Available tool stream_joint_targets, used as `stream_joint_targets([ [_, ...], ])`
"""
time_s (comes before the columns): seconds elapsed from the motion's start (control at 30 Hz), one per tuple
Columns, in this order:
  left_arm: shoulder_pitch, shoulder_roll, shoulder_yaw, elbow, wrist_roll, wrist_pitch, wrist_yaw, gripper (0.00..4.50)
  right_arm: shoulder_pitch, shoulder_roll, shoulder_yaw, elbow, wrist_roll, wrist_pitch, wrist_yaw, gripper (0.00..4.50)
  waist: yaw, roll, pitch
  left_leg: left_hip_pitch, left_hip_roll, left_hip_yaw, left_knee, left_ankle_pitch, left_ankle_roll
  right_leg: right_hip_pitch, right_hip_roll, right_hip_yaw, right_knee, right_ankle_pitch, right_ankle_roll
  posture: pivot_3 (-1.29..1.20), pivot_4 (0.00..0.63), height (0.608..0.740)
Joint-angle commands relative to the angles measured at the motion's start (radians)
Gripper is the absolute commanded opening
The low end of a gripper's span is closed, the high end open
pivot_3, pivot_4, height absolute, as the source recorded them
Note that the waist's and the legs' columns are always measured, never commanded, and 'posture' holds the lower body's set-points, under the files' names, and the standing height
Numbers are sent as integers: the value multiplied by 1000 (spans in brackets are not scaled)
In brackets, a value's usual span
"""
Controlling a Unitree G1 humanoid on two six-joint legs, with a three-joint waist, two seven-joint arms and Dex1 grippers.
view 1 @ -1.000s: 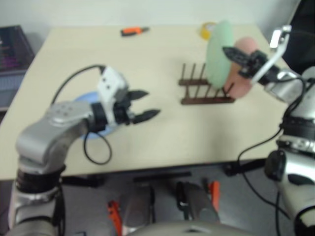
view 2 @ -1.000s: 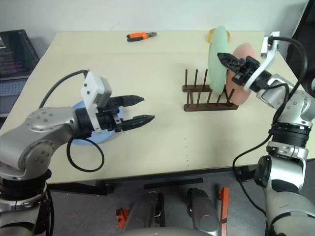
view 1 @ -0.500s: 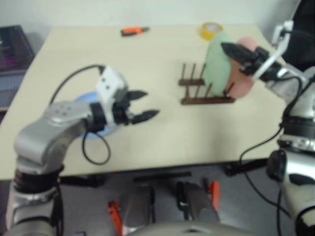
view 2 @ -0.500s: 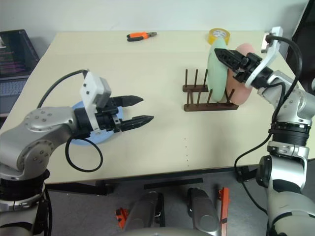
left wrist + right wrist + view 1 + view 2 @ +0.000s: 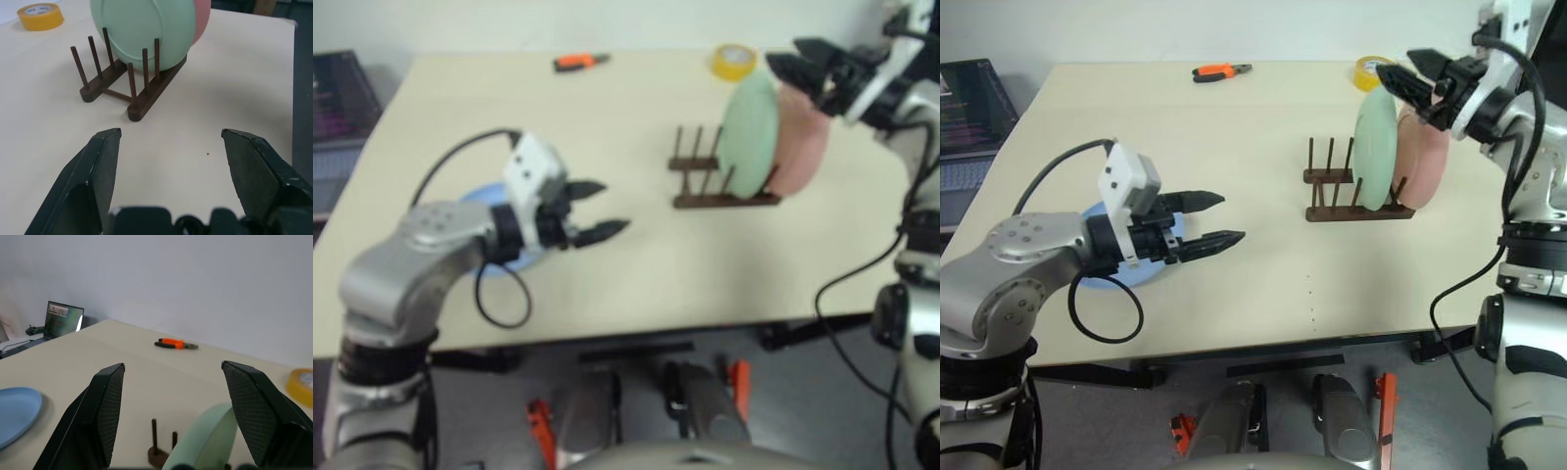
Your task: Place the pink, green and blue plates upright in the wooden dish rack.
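You have open bench (image 5: pixel 1273 255) between the left tool (image 5: pixel 1216 219) and the wooden dish rack (image 5: pixel 1332 196) — green plate (image 5: pixel 1375 149) and pink plate (image 5: pixel 1422 157) fill its right-hand pegs.

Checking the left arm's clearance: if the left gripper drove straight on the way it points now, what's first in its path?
Probably the wooden dish rack: the left gripper is open and aimed at it over bare table, with the green plate standing in its pegs. Depth is unclear.

three plates (image 5: pixel 1376 147), one dish rack (image 5: pixel 1332 191), one tape roll (image 5: pixel 1371 71), one pair of pliers (image 5: pixel 1219 70), one laptop (image 5: pixel 969 108)
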Motion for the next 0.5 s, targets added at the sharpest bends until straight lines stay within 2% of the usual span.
stream_joint_targets([
  [0.03, 2, 87, 175, 64, -2, -13, -20, 3626, -73, -19, -18, -75, 21, -17, 25, 3432, -2, 0, 0, 0, 0, 0, 0, 0, 0, 0, 0, 0, 0, 0, -1, 0, 150, 740],
  [0.13, 39, 181, 262, 149, 42, -31, -43, 3626, -90, 10, 13, -158, 41, 3, 43, 3432, -13, 0, 0, 0, 1, -1, -1, 0, 0, -1, 1, -2, 1, -1, -2, 0, 150, 740],
  [0.23, 115, 252, 356, 248, 82, -43, -59, 3626, -86, 86, 51, -249, 75, 37, 29, 3432, -23, 0, 0, 1, 1, -1, -2, 0, 0, -1, 0, -2, 1, -2, -2, 0, 150, 740],
  [0.5, 231, 230, 439, 488, 163, -84, -5, 3626, -31, 276, 150, -310, 72, 78, -33, 3432, -16, 0, 0, 1, 2, -2, -1, 0, 0, 0, -1, -2, 1, -2, -3, 0, 150, 740],
])
